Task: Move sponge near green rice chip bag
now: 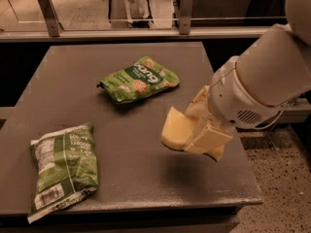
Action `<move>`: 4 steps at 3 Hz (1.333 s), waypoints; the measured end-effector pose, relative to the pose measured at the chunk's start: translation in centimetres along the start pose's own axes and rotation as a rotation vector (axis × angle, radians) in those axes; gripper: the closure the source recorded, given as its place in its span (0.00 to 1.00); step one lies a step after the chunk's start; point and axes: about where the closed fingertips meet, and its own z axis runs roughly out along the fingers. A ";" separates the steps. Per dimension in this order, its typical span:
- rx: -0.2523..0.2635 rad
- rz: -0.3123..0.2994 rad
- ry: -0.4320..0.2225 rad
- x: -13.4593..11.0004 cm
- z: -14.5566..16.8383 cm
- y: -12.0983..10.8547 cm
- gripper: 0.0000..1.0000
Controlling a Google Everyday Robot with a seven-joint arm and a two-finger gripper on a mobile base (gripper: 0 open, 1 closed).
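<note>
Sponge [173,130] hangs right of centre, clamped in the jaws of the gripper [195,126] above the tabletop [121,178]. It should travel level toward the green rice chip bag [138,79], upper middle, without nudging it.

The pale yellow sponge [175,129], tilted and clear of the table [73,91], was clamped in the gripper [201,136] over the right side. The green rice chip bag [140,79], small with white lettering, lay flat toward the far middle, apart from the sponge.
</note>
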 end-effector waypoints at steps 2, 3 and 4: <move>0.036 -0.118 -0.073 -4.2 1.7 -5.5 1.00; 0.082 -0.132 -0.104 -6.2 4.3 -10.5 1.00; 0.080 -0.098 -0.154 -6.2 7.2 -14.0 0.82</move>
